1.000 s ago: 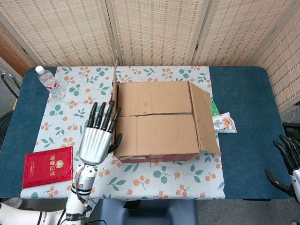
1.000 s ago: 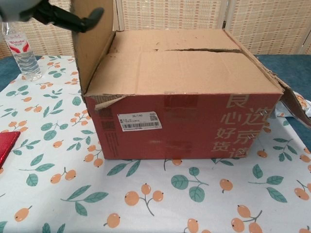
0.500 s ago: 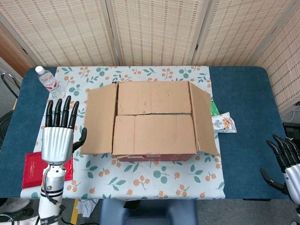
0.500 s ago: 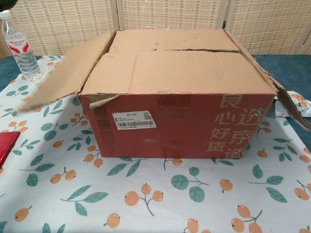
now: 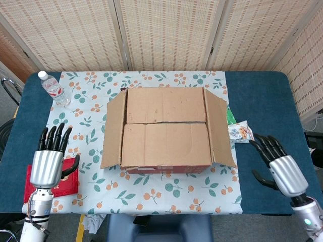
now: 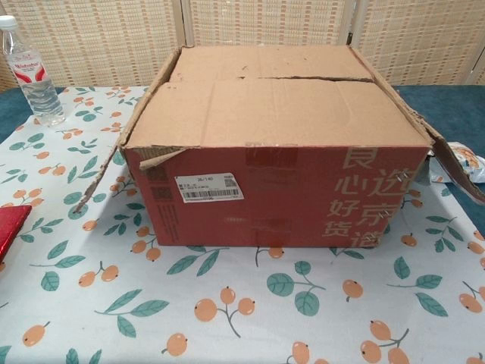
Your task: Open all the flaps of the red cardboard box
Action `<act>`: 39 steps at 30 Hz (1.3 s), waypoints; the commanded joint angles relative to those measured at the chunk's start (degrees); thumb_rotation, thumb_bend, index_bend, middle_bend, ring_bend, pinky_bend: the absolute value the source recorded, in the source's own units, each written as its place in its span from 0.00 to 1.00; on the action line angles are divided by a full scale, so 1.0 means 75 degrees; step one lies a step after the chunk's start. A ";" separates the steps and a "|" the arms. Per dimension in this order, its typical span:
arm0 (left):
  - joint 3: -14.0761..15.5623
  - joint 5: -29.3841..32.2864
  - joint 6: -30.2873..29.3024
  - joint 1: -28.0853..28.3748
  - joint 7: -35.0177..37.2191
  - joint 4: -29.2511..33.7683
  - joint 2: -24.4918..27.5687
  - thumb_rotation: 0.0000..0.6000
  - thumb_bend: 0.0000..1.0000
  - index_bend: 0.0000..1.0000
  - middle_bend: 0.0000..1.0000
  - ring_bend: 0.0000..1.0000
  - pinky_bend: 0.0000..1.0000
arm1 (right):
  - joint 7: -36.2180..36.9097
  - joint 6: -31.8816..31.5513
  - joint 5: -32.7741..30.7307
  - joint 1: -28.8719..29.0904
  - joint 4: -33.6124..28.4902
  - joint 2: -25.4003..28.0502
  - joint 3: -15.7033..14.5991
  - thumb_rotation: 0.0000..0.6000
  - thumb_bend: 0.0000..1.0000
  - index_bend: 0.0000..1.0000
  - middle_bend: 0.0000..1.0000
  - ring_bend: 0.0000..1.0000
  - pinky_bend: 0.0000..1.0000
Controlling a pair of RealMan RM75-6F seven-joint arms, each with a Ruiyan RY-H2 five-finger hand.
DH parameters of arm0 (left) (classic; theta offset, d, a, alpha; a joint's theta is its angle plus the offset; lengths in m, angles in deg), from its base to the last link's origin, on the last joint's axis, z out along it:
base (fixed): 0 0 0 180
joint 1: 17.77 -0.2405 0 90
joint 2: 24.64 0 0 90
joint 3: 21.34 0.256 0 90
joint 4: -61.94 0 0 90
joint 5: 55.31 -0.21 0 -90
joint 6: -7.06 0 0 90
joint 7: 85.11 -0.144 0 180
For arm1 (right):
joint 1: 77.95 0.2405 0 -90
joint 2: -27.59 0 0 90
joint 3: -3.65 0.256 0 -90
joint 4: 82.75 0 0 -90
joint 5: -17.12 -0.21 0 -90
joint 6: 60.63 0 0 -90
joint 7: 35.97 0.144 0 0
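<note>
The box [image 5: 166, 131] is sitting between both hands. The right hand [image 5: 280, 164], fingers apart and holding nothing, is nearer; the left hand [image 5: 49, 160] is likewise empty.

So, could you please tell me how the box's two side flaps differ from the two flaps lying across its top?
The side flaps are folded out and slope down beside the red cardboard box; the top flaps lie flat, closed, meeting at a seam. The side flaps run front to back; the top flaps span the width. All are plain brown cardboard, and neither hand touches them.
</note>
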 commanded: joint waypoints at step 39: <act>-0.0292 -0.0532 0.0203 -0.1228 0.3804 -0.3032 0.0158 0.62 0.46 0.00 0.00 0.00 0.00 | -0.4390 0.4828 -0.5781 0.5347 0.1361 -0.2505 0.1630 1.00 0.42 0.00 0.00 0.00 0.00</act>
